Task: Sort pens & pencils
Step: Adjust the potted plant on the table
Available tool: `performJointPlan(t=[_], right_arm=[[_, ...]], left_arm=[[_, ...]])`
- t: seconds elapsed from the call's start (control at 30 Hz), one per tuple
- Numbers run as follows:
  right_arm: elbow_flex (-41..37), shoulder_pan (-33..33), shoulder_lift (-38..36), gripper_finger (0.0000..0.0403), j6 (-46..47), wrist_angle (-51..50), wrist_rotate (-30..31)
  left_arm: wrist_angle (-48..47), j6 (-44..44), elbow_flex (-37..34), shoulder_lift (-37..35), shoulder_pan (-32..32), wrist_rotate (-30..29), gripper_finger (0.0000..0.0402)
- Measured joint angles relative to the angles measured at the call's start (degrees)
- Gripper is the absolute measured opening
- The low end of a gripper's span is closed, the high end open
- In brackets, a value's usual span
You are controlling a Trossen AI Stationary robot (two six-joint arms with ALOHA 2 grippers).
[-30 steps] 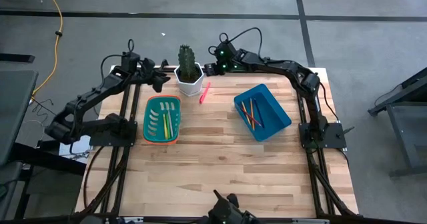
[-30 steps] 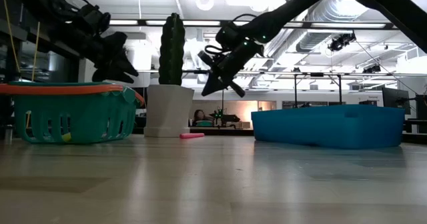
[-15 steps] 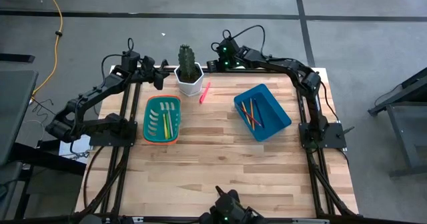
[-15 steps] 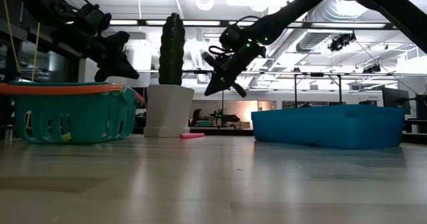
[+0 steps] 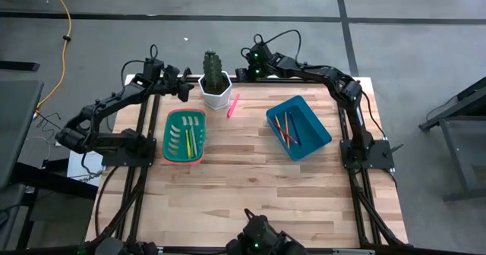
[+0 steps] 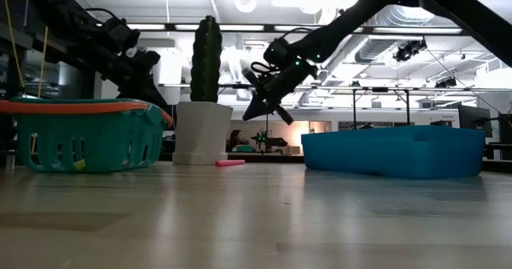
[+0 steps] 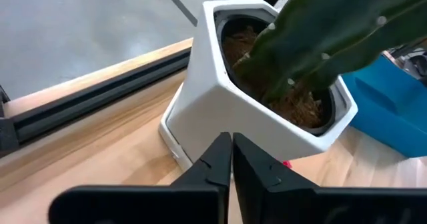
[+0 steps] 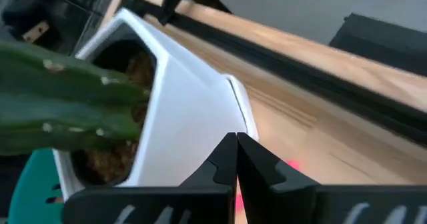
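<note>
1. While both arms hang beside the cactus pot, the left gripper and right gripper have fingers pressed together, empty.
2. Pink pen lies on the counter; other pens fill the green basket, pencils the blue bin.

Pink pen in plain view beside white pot; basket and blue bin walls conceal their contents.
</note>
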Motion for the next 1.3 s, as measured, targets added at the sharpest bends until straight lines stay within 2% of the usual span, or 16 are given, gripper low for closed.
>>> performJointPlan(t=[0.57,1.3], right_arm=[[0.0,0.6,0.8,0.0000,0.4,1.1,-2.7],[0.0,2.0,0.8,0.0000,1.4,3.6,-5.8]], left_arm=[[1.9,-0.5,0.0,3.5,0.0,1.5,0.0002],[4.7,-1.9,0.0,3.5,-1.8,2.1,0.0000]])
